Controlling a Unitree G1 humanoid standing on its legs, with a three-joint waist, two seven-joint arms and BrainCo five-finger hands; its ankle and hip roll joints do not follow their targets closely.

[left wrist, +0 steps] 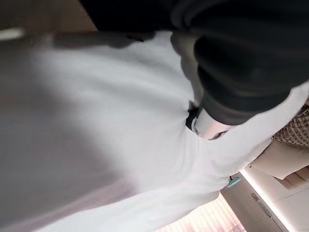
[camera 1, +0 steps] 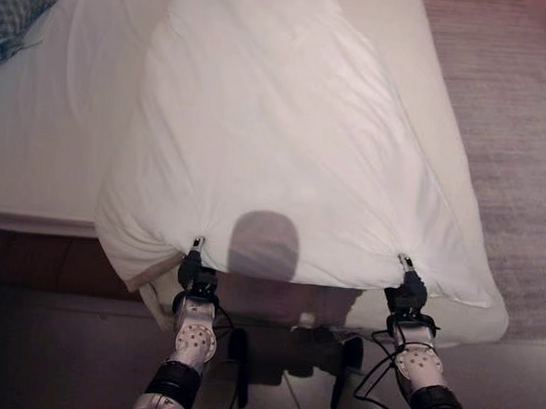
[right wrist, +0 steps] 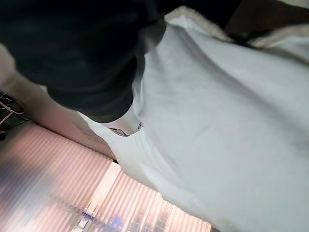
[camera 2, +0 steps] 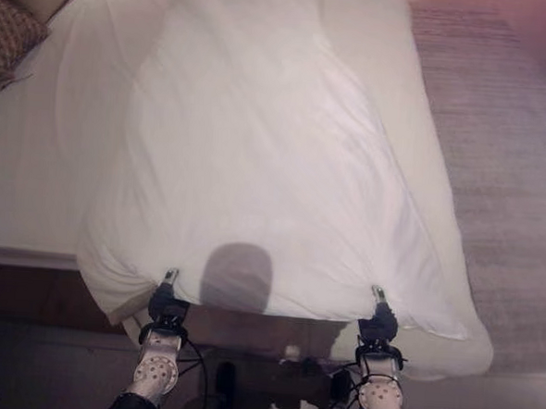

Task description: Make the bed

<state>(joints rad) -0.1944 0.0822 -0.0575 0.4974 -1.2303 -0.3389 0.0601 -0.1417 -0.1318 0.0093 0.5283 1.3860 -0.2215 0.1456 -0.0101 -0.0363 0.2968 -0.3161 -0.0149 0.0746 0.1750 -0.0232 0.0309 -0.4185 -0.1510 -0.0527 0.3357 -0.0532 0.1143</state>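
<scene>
Grey carpet [camera 1: 518, 136] runs along the right side of a wide bed [camera 1: 35, 153] with a pale sheet, and a patterned grey pillow [camera 1: 12, 3] sits at its far left corner. Over the bed lies a white puffy duvet [camera 1: 277, 140], its long axis running from the foot edge toward the head, narrowing and bunched at the far end. The left hand [camera 1: 196, 267] and right hand [camera 1: 407, 287] each have their fingers pinched on the duvet's near hem at the foot edge. By my reading the cover is drawn lengthwise but not spread; the left half of the bed remains bare.
</scene>
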